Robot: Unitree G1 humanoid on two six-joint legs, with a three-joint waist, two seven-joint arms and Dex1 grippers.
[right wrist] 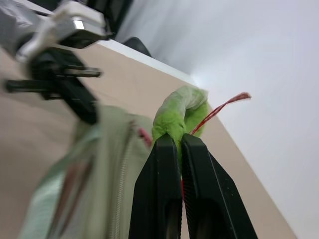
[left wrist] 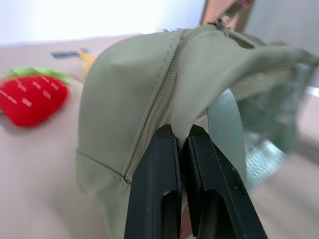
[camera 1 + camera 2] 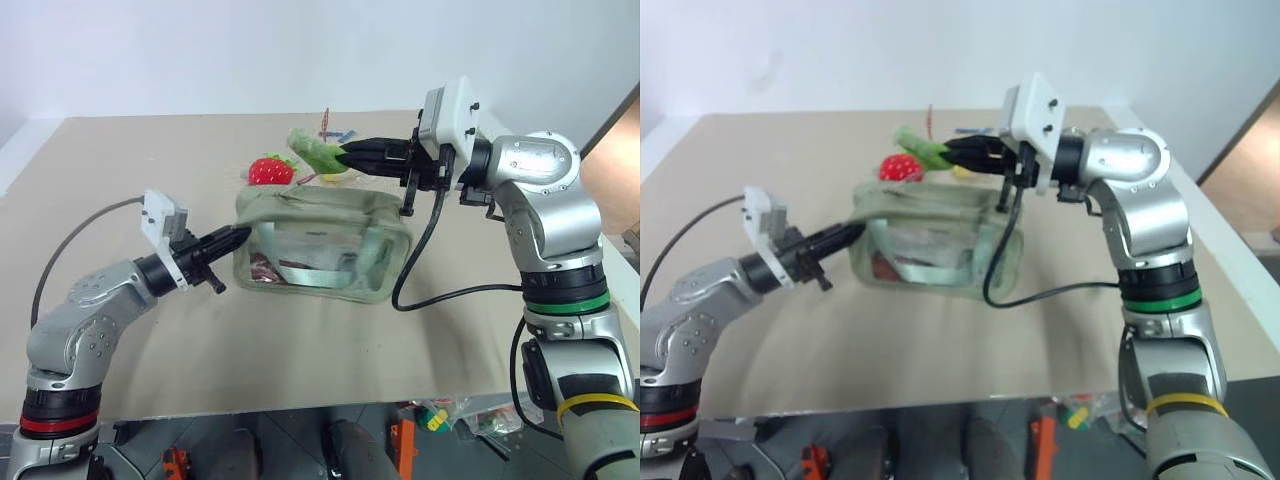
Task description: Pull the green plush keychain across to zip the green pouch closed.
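No writing on anything here can be read. The left gripper (image 3: 238,236) is pinched tight on a fold of fabric at the end of the green pouch (image 3: 325,245), which stands on the table (image 3: 300,340). The right gripper (image 3: 347,156) is clamped on the green plush keychain (image 3: 318,152), held up just behind and above the pouch's top edge near its middle. Through the clear window some dark and reddish contents show, too dim to name. A red plush strawberry (image 3: 271,170) lies just behind the pouch.
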